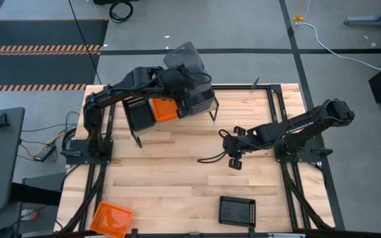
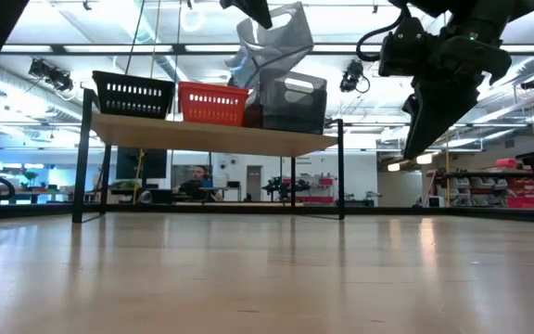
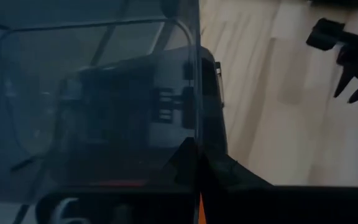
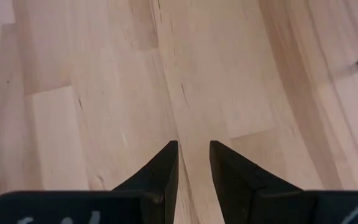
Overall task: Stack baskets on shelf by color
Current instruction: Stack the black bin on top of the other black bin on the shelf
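shelf (image 1: 152, 135) first, at the counter's (image 1: 177, 192) far left part: in the low view it carries, left to right, a black basket (image 2: 133, 94), an orange basket (image 2: 213, 103) and a dark-grey bin (image 2: 290, 104) at its right end. the left arm reaches from its base at the counter's left edge across over the shelf, elbow raised, wrist bent over the row. its left hand (image 1: 177, 69) is closed tight on the wall of a second, translucent dark-grey bin (image 2: 272, 42), which hangs tilted just above the bin already on the shelf; whether the two touch cannot be told. in the left wrist view that held bin's wall fills most of the picture.

near the front edge of the counter lie a loose orange basket (image 1: 111, 219) at the left corner and a loose black basket (image 1: 237, 211) further right, well apart from each other.

on the right, the right arm stretches low from its base toward the middle of the counter, wrist turned down. its right hand (image 4: 193, 155) hangs above bare wood with the fingers (image 4: 163, 165) a narrow gap apart and nothing between them.
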Tool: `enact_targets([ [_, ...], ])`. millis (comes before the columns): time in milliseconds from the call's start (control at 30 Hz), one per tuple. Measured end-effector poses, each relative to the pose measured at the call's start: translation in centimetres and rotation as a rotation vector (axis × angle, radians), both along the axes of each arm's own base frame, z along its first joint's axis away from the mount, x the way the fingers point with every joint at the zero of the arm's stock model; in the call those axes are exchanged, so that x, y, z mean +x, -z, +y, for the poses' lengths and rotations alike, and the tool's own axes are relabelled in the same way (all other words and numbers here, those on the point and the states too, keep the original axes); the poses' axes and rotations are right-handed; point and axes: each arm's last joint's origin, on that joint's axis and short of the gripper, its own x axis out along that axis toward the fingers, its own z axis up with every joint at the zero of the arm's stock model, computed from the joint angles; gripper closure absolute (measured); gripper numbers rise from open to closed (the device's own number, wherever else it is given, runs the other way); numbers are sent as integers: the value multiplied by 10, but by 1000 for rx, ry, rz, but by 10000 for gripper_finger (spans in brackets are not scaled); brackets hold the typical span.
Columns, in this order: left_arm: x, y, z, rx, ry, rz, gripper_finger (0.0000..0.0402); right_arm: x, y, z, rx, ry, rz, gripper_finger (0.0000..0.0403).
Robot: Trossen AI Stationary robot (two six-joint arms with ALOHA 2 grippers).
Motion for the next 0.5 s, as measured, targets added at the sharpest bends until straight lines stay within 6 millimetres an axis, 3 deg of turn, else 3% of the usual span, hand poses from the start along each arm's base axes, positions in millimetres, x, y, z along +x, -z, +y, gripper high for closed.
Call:
enact_targets([
  [500, 4, 2, -1, -108, -12, -54, 395, 0, 0, 1, -19, -4, -8, 304],
])
